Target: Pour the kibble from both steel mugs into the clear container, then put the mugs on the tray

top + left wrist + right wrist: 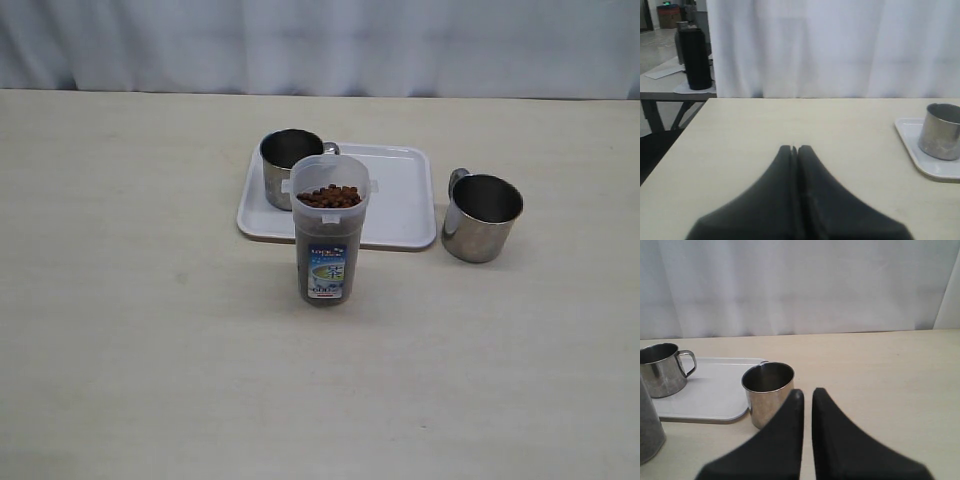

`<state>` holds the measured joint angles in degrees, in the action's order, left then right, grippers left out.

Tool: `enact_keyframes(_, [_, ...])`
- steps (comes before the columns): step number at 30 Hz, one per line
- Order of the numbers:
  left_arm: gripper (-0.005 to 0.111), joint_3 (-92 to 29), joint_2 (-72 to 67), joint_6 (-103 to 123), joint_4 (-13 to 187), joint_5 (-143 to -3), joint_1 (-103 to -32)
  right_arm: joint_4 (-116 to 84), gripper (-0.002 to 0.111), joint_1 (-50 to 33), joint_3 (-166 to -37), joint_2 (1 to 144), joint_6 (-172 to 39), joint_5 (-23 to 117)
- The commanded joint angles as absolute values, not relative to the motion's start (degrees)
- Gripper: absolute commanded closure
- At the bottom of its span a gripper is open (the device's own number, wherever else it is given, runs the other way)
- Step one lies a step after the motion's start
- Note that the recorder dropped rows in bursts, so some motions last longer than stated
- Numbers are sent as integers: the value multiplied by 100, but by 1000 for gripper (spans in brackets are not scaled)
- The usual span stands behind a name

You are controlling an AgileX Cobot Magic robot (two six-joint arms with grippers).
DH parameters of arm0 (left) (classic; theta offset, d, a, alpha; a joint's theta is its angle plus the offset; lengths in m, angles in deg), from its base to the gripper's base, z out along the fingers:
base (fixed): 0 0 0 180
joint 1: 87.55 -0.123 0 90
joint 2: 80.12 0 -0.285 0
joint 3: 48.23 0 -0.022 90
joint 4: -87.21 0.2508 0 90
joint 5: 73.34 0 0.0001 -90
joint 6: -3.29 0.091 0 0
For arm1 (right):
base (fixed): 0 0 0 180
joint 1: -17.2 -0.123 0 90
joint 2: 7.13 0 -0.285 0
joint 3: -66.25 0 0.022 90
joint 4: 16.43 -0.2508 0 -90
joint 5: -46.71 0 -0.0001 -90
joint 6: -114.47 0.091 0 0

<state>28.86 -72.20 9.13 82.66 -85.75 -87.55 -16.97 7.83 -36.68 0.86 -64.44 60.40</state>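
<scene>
**A:** What colour is the table point(150, 330)?

**B:** Pale cream, with faint grain streaks. The curtain point(320, 45) behind it is white with a bluish cast.

**A:** And the tray point(405, 205)?

**B:** Plain white. The left steel mug point(283, 172) and the right steel mug point(481, 217) are both shiny silver-grey, darker inside.

**A:** The clear container point(328, 250)?

**B:** Translucent, and it looks dark grey-brown from the brown kibble point(329, 196) inside. Its label point(327, 272) is blue and white, perhaps with green and a red strip. It's too small to be sure.

**A:** The grippers?

**B:** The left gripper point(794, 148) and right gripper point(807, 392) are matte black.
</scene>
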Motion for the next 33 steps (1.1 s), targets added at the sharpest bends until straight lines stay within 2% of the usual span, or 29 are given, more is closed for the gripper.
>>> enact_keyframes(1, [107,2899,-7233,928,8219,-8502,-8642,-1705,104,770,-3653,66,-6489,6029])
enact_keyframes(19, [107,2899,-7233,928,8219,-8502,-8642,-1705,104,770,-3653,66,-6489,5988])
enact_keyframes(28, [107,2899,-7233,928,8219,-8473,-8642,-1705,104,770,-3653,66,-6489,5013])
enact_keyframes(31, [107,2899,-7233,928,8219,-8473,-8642,-1967,104,770,-3653,66,-6143,3566])
enact_keyframes(33, [107,2899,-7233,928,8219,-8473,-8642,-1808,104,770,-3653,66,-6121,3622])
